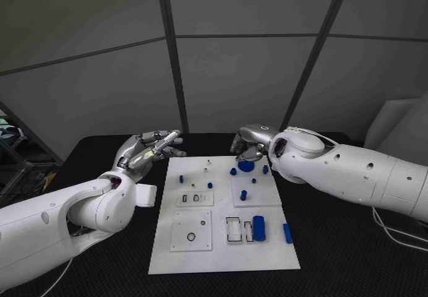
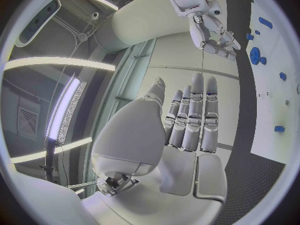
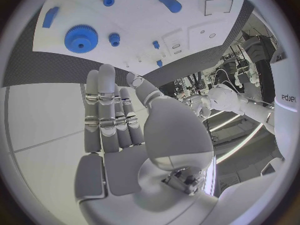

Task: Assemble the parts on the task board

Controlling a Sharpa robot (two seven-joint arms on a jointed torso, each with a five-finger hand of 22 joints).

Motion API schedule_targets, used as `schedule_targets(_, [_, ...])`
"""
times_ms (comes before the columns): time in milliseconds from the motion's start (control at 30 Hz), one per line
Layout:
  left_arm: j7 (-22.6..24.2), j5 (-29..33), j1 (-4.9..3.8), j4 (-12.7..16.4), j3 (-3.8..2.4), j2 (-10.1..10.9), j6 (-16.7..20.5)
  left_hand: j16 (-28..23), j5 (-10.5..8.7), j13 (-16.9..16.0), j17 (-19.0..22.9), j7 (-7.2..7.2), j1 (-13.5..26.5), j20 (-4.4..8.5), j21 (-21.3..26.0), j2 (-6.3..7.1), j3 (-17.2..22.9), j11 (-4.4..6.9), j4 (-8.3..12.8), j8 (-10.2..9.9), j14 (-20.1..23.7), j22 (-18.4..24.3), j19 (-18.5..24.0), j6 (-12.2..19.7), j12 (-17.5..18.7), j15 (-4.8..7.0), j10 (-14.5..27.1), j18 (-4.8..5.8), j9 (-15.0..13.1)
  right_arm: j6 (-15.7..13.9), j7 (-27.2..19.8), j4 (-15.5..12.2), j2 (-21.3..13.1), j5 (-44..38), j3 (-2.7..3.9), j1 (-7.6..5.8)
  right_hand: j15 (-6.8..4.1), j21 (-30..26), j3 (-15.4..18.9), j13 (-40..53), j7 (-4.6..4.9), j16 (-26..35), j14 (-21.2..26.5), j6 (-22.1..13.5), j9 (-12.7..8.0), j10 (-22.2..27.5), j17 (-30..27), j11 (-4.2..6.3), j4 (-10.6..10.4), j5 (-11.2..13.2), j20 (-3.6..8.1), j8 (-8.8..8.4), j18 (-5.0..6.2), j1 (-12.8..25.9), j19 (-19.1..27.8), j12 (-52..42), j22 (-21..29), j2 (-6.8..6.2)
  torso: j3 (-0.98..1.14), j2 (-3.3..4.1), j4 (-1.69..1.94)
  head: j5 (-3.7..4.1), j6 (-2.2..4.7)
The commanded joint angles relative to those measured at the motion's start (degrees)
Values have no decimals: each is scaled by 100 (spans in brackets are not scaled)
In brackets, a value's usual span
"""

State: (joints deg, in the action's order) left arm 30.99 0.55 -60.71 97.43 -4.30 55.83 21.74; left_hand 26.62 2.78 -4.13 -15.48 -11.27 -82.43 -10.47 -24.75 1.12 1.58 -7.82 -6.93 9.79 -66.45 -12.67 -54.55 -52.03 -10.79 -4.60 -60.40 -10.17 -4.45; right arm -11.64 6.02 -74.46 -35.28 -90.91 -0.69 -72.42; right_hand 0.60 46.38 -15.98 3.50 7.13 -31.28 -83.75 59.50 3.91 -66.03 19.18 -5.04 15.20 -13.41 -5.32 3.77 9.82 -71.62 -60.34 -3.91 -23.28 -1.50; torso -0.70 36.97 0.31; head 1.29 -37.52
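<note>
The white task board [image 1: 223,247] lies in the middle of the black table. A blue gear [image 1: 245,166] sits near its far edge, with small blue pegs [image 1: 209,184] around it. A blue cylinder [image 1: 258,228] and a blue bar [image 1: 287,233] lie near the right edge. My right hand [image 1: 250,143] hovers just beyond the gear, holding nothing; its fingers [image 3: 106,110] stretch out with the gear [image 3: 81,38] past their tips. My left hand [image 1: 151,148] is raised off the board's far left corner, its fingers [image 2: 197,115] straight and together, nothing in them.
Rectangular and round recesses [image 1: 234,229] are cut into the board's near half. A small white block [image 1: 145,195], part of my left arm, shows beside the board's left edge. Grey wall panels stand behind the table. A cable [image 1: 397,238] runs along the table at the right.
</note>
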Motion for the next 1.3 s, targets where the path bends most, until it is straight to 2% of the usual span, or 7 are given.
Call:
schedule_targets(33, [-16,-60,-11,82,-10,24,-140,-66,-12,20,-5,-33,46,-39,28,19,-59,-41,11,-53,157,12,71,-13,82,-8,21,13,22,478,308,-49,16,-413,-49,-16,14,68,-23,-1,-82,-169,-205,-239,-21,275,130,-30,-29,65,-31,-24,73,11,24,36,-38,-107,-20,143,32,21,28])
schedule_targets(167, [-2,-60,-12,134,-15,57,-145,-121,-13,27,3,-29,46,-51,59,6,-79,-45,36,-79,232,25,110,-18,122,-23,19,15,34,605,372,-77,22,-427,-123,-16,1,159,0,3,-93,-527,-245,-355,-10,337,314,-34,-93,119,-30,-14,85,-5,-33,25,-71,-117,-29,196,49,35,51])
schedule_targets(333, [8,-60,-12,163,-19,82,-147,-135,-13,30,3,-28,52,-55,68,3,-91,-47,44,-91,246,29,118,-17,141,-27,21,13,39,703,426,-32,61,-434,-163,-16,10,255,41,3,-99,-994,-241,-405,-8,385,556,-41,-170,123,-45,-17,77,-14,-109,25,-102,-139,-28,242,70,46,88])
schedule_targets(467, [12,-59,-13,179,-21,92,-146,-156,-13,34,5,-33,67,-61,79,0,-111,-53,51,-111,265,33,126,-11,169,-33,29,12,46,663,422,-11,76,-429,-191,-15,23,306,87,6,-93,-1615,-255,-422,-5,391,1162,-59,-249,130,-56,-13,77,15,-167,19,-114,-152,-26,258,69,42,117])
schedule_targets(667, [13,-48,-14,194,-23,93,-147,-275,-13,35,32,-54,94,-91,139,-21,-162,-79,87,-167,375,61,184,-2,249,-70,42,14,58,628,403,23,105,-399,-206,-13,19,325,85,7,-88,-1901,-234,-381,2,353,1414,-46,-286,123,-56,-2,78,-1,-181,10,-115,-146,-32,272,68,38,120])
schedule_targets(833, [13,-45,-14,203,-27,90,-154,-293,-13,35,36,-55,97,-95,144,-25,-170,-82,93,-175,388,64,185,-2,262,-74,44,13,58,558,410,34,125,-380,-210,-13,17,348,14,4,-88,-2099,-211,-335,5,334,1580,-49,-311,128,-51,4,78,-43,-192,15,-119,-84,-23,267,64,19,78])
schedule_targets(1300, [-6,-34,-16,205,-30,69,-187,-316,-13,36,40,-61,108,-101,151,-36,-181,-88,98,-190,399,68,184,3,284,-79,52,10,60,578,391,136,214,-322,-211,-13,14,445,-297,0,-46,-2605,-180,-217,7,243,2038,-46,-414,219,-44,9,78,-39,-219,19,-155,33,-32,277,67,15,35])
